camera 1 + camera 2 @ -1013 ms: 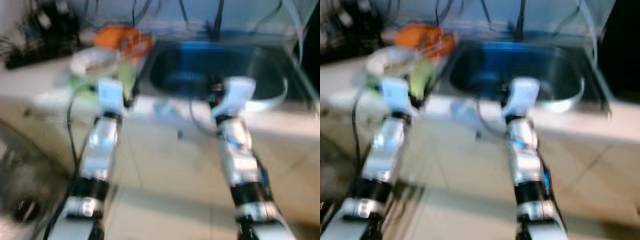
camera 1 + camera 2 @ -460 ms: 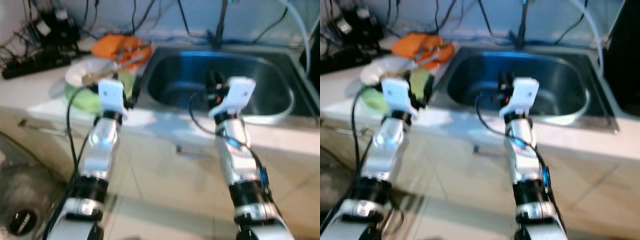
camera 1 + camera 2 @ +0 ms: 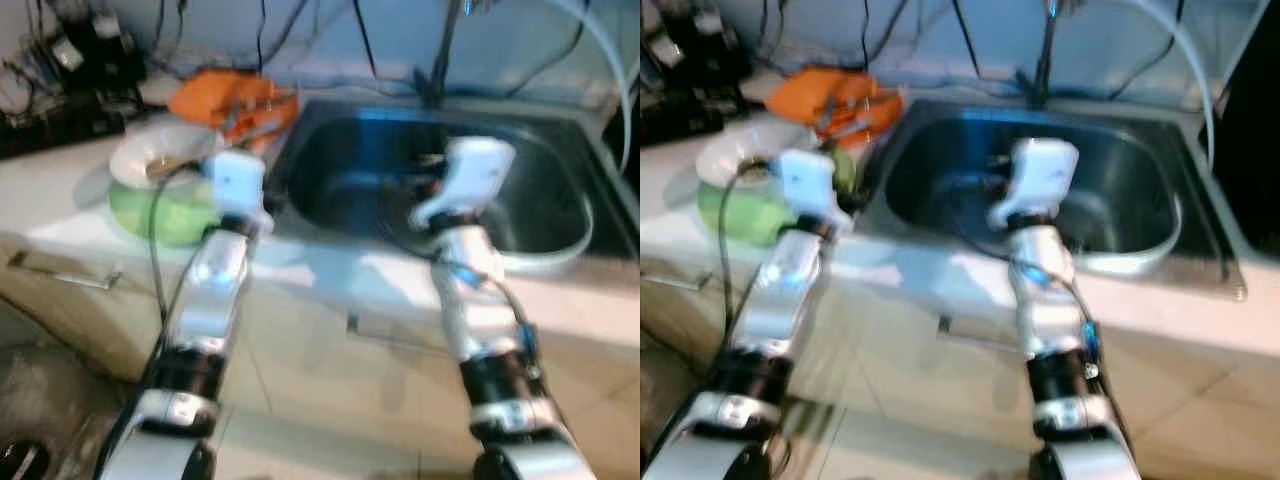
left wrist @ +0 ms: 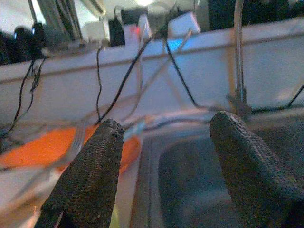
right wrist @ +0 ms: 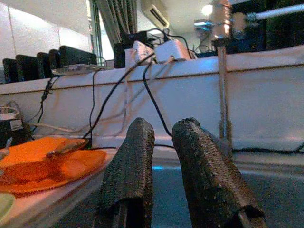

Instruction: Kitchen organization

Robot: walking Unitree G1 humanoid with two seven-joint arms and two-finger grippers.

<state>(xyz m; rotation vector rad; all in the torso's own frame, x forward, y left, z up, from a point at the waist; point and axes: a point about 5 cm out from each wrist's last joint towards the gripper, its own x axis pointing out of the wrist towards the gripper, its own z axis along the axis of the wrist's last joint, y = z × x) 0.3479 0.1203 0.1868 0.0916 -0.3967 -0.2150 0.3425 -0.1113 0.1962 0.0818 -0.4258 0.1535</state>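
Pale counter (image 3: 60, 215) runs across my head view with a steel sink (image 3: 560, 190) set into it, faucet (image 3: 440, 60) and tangled cables (image 4: 118, 90) along the back wall. Compared with half a second ago the frame has shifted and both arms reach further over the counter edge; the picture is sharper than a second ago. Dishes look unmoved on the counter.

Left gripper (image 4: 164, 156) sits at the sink's left rim, just right of the green bowl (image 3: 165, 210), fingers (image 4: 90, 175) spread wide with nothing between them. Right gripper (image 5: 164, 166) is out over the sink basin, fingers (image 5: 128, 166) nearly pressed together, a narrow gap left, holding nothing.

White bowl (image 3: 150, 155) rests on top of the green one, something long lying in it, too blurred to name. Orange plate (image 3: 225, 95) lies further back by the sink's far left corner, utensil (image 5: 64, 147) resting on it. Power strip and plugs (image 3: 60, 95) sit at far left. Tiled floor (image 3: 330, 400) below the arms
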